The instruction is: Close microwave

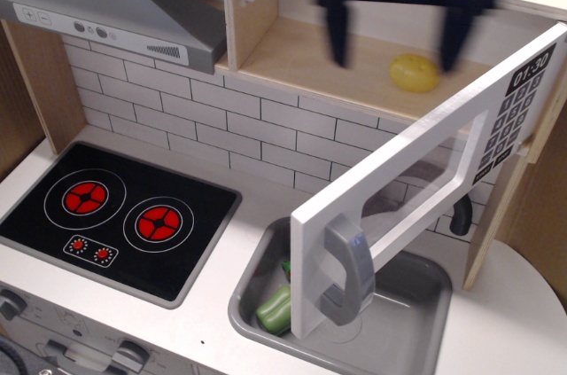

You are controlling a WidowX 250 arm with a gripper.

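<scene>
The microwave [381,65] is set high at the right, above the counter [248,215], and its white door [425,189] is swung wide open, reaching out over the sink [416,304]. A grey handle [347,270] is seen on the door's free edge and a black keypad [523,100] near its hinge side. A yellow lemon [415,73] is seen inside the wooden cavity. The tool [394,34] is blurred and hangs in front of the cavity's top, its two dark fingers [337,34] spread wide with nothing held between them. A green vegetable [275,308] lies in the sink. A stove [115,215] is set into the counter at the left, beneath a grey hood [115,3].
</scene>
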